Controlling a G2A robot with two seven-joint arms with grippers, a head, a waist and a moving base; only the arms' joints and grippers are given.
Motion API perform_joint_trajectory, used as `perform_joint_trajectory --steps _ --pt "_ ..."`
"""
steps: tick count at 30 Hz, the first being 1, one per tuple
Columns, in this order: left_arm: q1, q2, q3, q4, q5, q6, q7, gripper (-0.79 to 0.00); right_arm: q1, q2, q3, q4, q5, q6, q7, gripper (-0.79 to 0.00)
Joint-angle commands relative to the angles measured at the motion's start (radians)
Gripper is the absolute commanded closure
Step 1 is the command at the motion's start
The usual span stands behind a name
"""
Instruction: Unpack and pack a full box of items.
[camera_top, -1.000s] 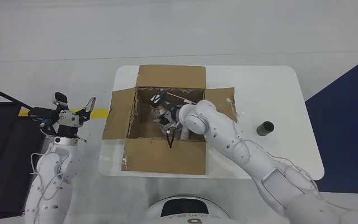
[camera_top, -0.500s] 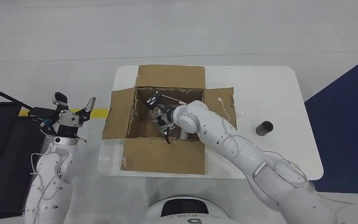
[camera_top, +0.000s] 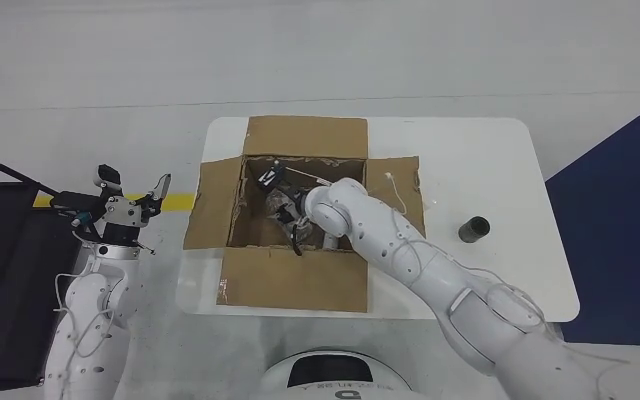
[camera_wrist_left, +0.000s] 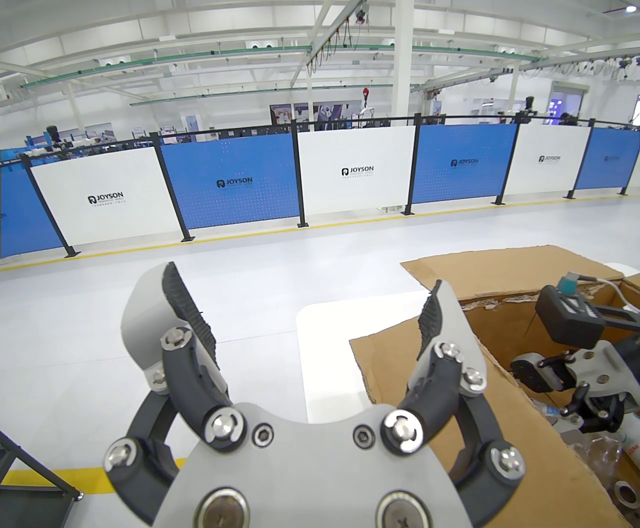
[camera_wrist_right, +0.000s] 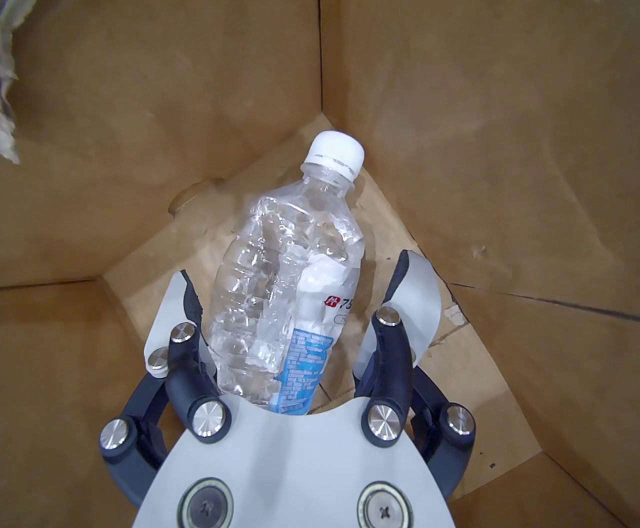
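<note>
Two grippers work at one table (camera_top: 480, 160). Check each item as listed.

1. Right gripper (camera_wrist_right: 298, 279). You find it low inside the box (camera_wrist_right: 150, 125), close to the cardboard bottom. Its jaws are spread, and the bottle (camera_wrist_right: 285, 240) lies between them. One finger (camera_wrist_right: 172, 320) sits against the bottle's side. The other finger stands apart from the bottle with a visible gap, so the bottle is not clamped.

2. Bottle. It is clear, crumpled plastic with a white cap and a white-and-blue label. It lies on the bottom of the box, with its cap pointing toward a corner and away from the gripper's palm.

3. Box. In the top view it stands open on the left part of the table, with all four flaps folded outward. The right arm (camera_top: 400, 240) reaches in from the near right side. More items lie in the box beside the gripper, but you cannot identify them.

4. Left gripper (camera_wrist_left: 304, 287). It hangs off the table, left of the box and well apart from it, over the floor (camera_wrist_left: 250, 280). Its jaws are spread, with nothing between them.

5. Cylinder (camera_top: 474, 229). This dark part stands on the right part of the table, well apart from the box.
</note>
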Motion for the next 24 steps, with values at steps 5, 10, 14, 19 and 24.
perform_joint_trajectory --steps 5,10,14,19,24 --pt "0.0 0.0 0.0 0.0 0.0 0.0 0.0 -0.785 -0.002 -0.01 -0.004 0.022 -0.005 -0.001 0.027 -0.57" --pt "0.0 0.0 0.0 0.0 0.0 0.0 0.0 -0.785 0.005 -0.022 -0.002 0.042 -0.004 0.006 0.031 -0.292" --pt "0.0 0.0 0.0 0.0 0.0 0.0 0.0 -0.785 0.008 -0.025 0.007 0.046 -0.006 0.003 0.038 0.0" --pt "0.0 0.0 0.0 0.0 0.0 0.0 0.0 -0.785 -0.013 -0.01 0.042 -0.016 -0.008 -0.024 0.039 0.0" --pt "0.0 0.0 0.0 0.0 0.0 0.0 0.0 -0.785 -0.093 0.039 0.122 -0.189 -0.055 -0.059 0.036 0.0"
